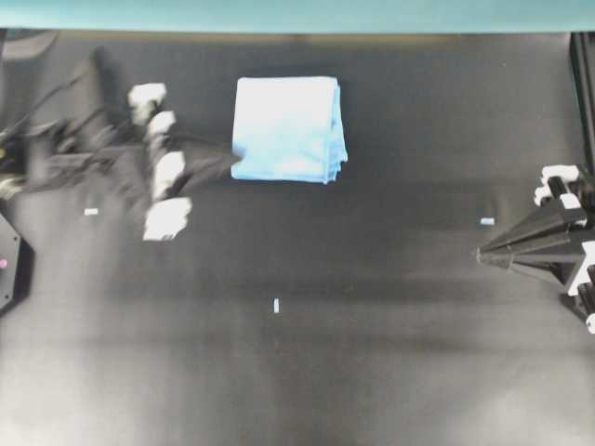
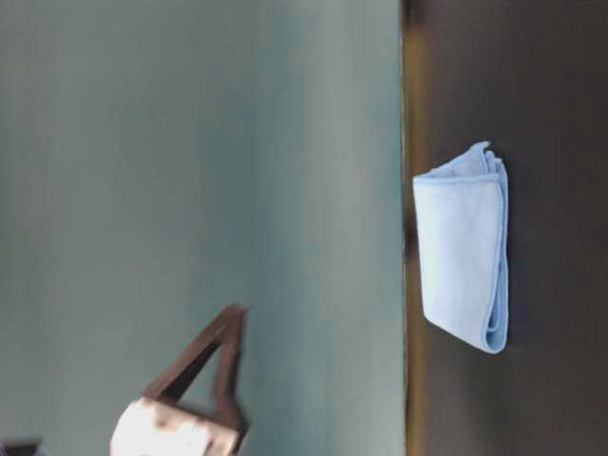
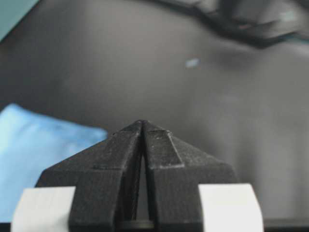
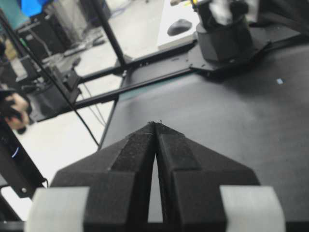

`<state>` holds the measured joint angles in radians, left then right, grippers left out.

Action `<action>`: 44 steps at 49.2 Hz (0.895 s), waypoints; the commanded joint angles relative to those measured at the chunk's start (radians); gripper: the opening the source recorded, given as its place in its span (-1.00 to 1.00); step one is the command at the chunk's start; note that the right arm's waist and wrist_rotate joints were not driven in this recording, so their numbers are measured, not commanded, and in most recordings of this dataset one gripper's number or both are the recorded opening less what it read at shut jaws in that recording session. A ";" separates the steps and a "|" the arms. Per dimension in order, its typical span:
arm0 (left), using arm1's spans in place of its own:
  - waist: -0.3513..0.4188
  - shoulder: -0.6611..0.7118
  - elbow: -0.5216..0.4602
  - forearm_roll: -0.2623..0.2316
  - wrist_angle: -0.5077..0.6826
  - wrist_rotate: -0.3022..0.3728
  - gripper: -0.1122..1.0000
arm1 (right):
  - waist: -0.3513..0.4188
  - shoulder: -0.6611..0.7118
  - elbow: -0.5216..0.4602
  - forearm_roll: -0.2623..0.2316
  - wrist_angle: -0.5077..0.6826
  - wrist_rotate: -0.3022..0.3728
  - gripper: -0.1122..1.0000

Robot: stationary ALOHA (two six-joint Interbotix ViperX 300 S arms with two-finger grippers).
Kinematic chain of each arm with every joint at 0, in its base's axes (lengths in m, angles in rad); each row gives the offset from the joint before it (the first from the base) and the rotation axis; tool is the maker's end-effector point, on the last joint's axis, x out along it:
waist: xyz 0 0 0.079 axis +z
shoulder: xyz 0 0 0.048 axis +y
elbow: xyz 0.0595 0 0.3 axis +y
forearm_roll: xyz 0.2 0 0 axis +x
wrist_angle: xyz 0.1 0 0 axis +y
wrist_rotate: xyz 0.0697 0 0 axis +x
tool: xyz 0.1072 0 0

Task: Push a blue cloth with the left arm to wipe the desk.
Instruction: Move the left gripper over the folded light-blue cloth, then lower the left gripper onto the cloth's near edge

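The blue cloth [image 1: 288, 128] lies folded flat on the black desk [image 1: 297, 372] at the back middle, its layered edges to the right and front. My left gripper [image 1: 232, 165] is shut and empty, and its tip is at the cloth's front-left corner. It is blurred, and I cannot tell if it touches. In the left wrist view the shut gripper [image 3: 143, 123] points past the cloth [image 3: 38, 154], which lies to its lower left. My right gripper [image 1: 482, 253] is shut and empty at the desk's right edge, far from the cloth; the right wrist view shows it shut [image 4: 155, 124].
A teal strip [image 1: 279, 14] runs along the desk's back edge. Tiny white marks [image 1: 277, 306] dot the desk. In the table-level view the cloth [image 2: 461, 242] lies near the teal wall, and a black gripper tip [image 2: 228, 328] hangs off the desk.
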<state>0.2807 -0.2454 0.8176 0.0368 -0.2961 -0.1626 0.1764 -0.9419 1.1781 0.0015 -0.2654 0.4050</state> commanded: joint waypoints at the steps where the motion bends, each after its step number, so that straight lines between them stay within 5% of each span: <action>1: 0.057 0.100 -0.084 0.003 0.023 0.000 -0.79 | 0.000 0.003 -0.020 0.002 -0.006 0.000 -0.80; 13: 0.133 0.299 -0.244 0.006 0.123 0.044 -0.52 | 0.002 0.002 -0.018 0.002 -0.012 -0.002 -0.80; 27: 0.179 0.460 -0.344 0.006 0.163 0.078 0.77 | 0.002 -0.003 -0.017 0.000 -0.009 0.000 -0.80; 44: 0.204 0.597 -0.399 0.005 0.229 0.083 0.76 | 0.002 -0.005 -0.017 0.002 -0.011 0.000 -0.80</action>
<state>0.4893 0.3451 0.4326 0.0399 -0.0706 -0.0813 0.1779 -0.9495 1.1796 0.0015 -0.2669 0.4034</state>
